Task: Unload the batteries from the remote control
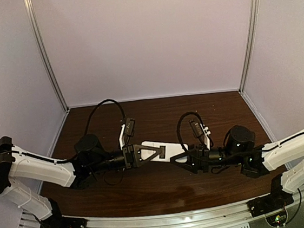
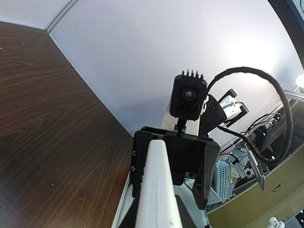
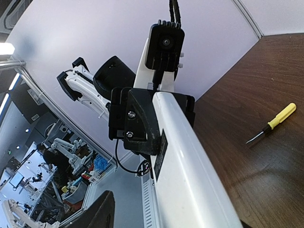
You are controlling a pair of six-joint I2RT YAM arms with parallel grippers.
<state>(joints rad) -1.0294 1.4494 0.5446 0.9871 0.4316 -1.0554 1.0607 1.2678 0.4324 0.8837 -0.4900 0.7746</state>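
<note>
The white remote control hangs above the table between my two grippers. My left gripper is shut on its left end; in the left wrist view the remote runs up from between my fingers. My right gripper is at the other end with its jaws apart. One right finger stands clear of the remote, and so does the dark finger in the right wrist view, beside the remote. The batteries are hidden.
A yellow-handled screwdriver lies on the brown table beyond the remote. Pale walls enclose the table on three sides, and a metal rail runs along the near edge.
</note>
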